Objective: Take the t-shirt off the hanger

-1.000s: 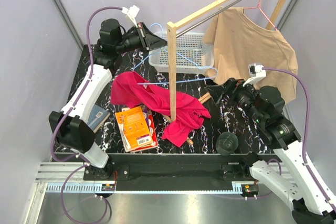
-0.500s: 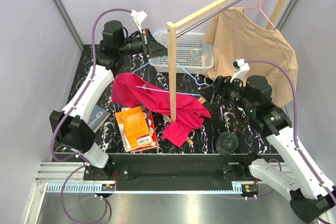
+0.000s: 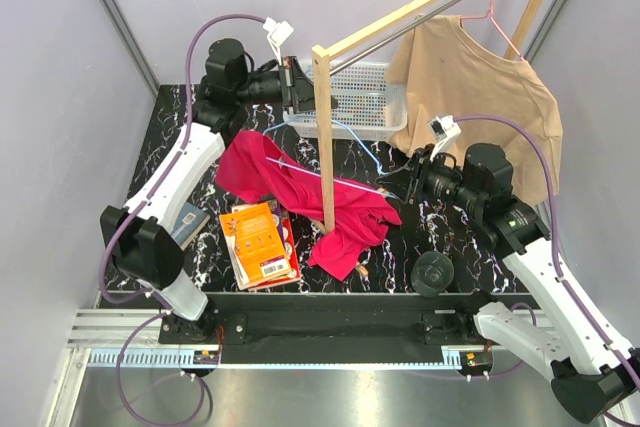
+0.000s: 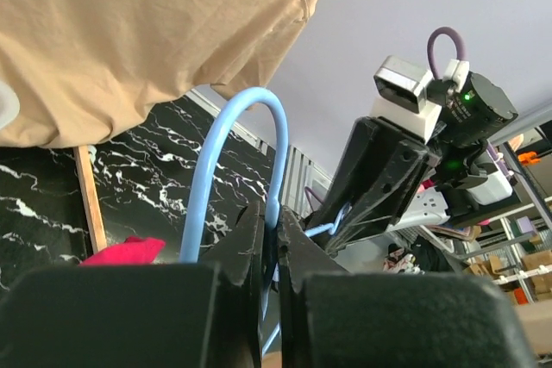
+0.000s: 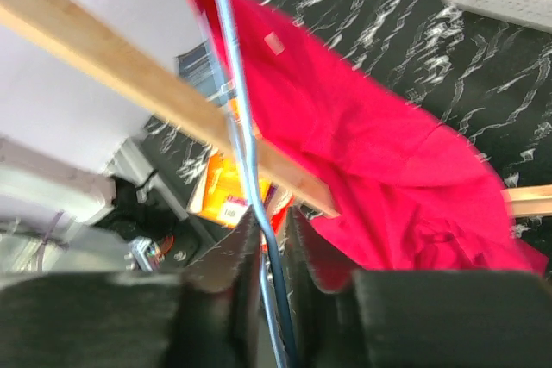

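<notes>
A red t-shirt (image 3: pixel 300 195) drapes over a blue wire hanger (image 3: pixel 347 134) and spills onto the black table; it also fills the right wrist view (image 5: pixel 371 152). My left gripper (image 3: pixel 300 87) is shut on the hanger's hook (image 4: pixel 237 127), with the jaws pinching the blue wire (image 4: pixel 272 221). My right gripper (image 3: pixel 392 179) is at the hanger's other end. Its jaws have closed narrowly around the thin blue wire (image 5: pixel 237 109), which runs between the fingertips (image 5: pixel 272 226). The hanger spans the gap between the two grippers, crossing the wooden post (image 3: pixel 324 137).
A tan t-shirt (image 3: pixel 470 87) hangs on a pink hanger from the rail at the back right. A white basket (image 3: pixel 365 97) stands behind the post. An orange book (image 3: pixel 262 244), a grey book (image 3: pixel 187 222) and a black round object (image 3: pixel 433 272) lie near the front.
My right arm has moved left to the hanger's end, and its jaws have gone from wide open to closed around the wire. The left gripper has shifted slightly right with the hook.
</notes>
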Robot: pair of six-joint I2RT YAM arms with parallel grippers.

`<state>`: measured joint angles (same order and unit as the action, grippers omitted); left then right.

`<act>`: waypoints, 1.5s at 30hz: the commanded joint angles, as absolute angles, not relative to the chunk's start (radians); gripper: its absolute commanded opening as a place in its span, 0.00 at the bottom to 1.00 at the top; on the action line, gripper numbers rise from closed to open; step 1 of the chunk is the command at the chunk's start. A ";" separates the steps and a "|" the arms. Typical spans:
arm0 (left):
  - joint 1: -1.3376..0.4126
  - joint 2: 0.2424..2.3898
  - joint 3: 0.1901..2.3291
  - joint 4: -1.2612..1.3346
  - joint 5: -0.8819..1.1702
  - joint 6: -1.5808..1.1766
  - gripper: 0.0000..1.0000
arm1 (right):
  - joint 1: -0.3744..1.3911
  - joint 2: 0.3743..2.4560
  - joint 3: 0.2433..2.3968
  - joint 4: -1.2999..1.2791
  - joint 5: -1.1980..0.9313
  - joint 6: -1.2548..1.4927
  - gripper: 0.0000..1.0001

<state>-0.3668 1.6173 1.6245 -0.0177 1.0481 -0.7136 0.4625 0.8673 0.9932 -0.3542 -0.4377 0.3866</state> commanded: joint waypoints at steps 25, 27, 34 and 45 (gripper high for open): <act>-0.325 1.338 1.240 -0.003 0.830 -0.801 0.82 | 0.462 0.712 1.180 -0.860 -0.110 0.414 0.00; -0.325 1.244 1.111 0.040 0.828 -0.816 0.82 | 0.462 0.692 1.183 -0.900 -0.103 0.434 0.00; -0.327 0.939 0.853 0.008 0.776 -0.811 0.83 | 0.462 0.551 1.151 -0.913 -0.072 0.541 0.00; -0.327 0.644 0.706 -0.183 0.713 -0.796 0.85 | 0.463 0.357 1.169 -0.752 0.032 0.750 0.00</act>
<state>-0.3237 0.6998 0.7467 -0.1520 0.7528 -0.7834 0.4629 0.3809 1.1290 -0.8864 -0.0441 0.6762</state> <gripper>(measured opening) 0.843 0.022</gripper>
